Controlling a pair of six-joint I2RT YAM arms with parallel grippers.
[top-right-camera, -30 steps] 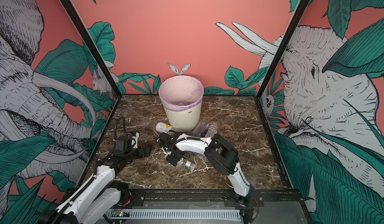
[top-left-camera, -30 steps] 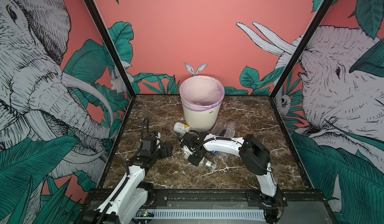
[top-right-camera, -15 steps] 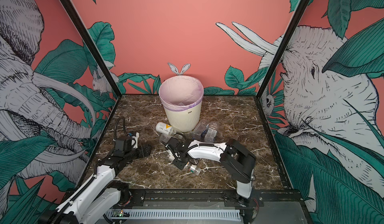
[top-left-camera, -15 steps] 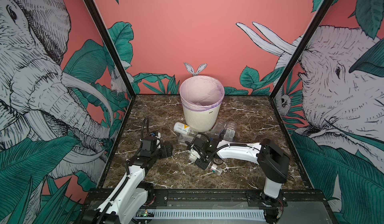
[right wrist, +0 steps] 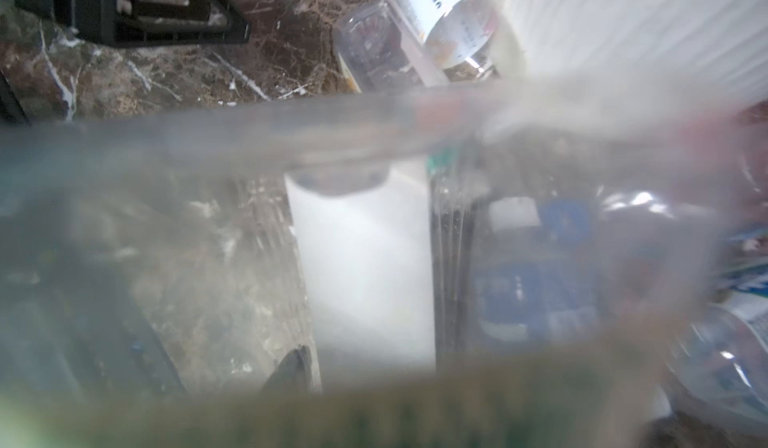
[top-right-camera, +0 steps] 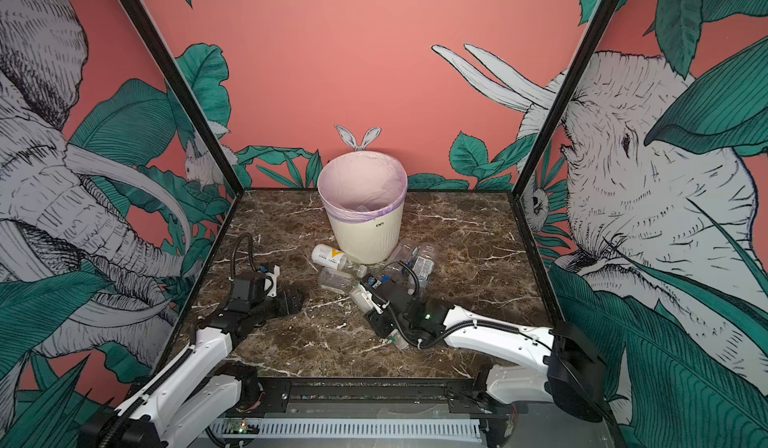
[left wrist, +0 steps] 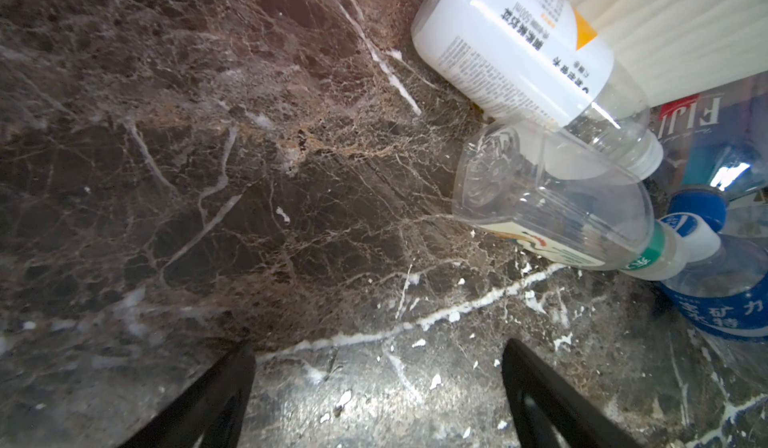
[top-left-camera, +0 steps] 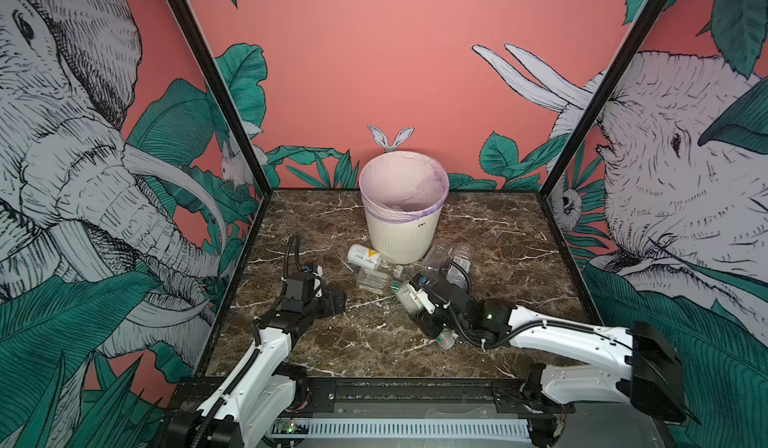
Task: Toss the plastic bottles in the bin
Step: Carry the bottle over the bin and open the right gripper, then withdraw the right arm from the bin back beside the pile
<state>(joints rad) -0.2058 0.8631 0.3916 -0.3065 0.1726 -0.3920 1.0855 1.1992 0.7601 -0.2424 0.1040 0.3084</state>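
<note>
right gripper [top-left-camera: 422, 313], drawn back from the foot of the bin [top-left-camera: 403, 234], is now clamped across one clear bottle [top-left-camera: 406, 296], in front of the bin and below its rim: already lifting it. left gripper [top-left-camera: 332, 300], jaws apart and empty, hangs left-front of the bin; remaining bottles [top-left-camera: 365, 256] lie against its base.

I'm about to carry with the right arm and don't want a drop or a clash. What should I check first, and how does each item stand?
1. Right hand shut on held bottle: ok.
2. Held bottle off the table: ok.
3. Left hand open, empty, apart from the right arm: ok.
4. Bin upright, mouth open: ok.
5. Low path to bin free: not ok. Loose bottles lie at its foot, so probably lift over them.
</note>
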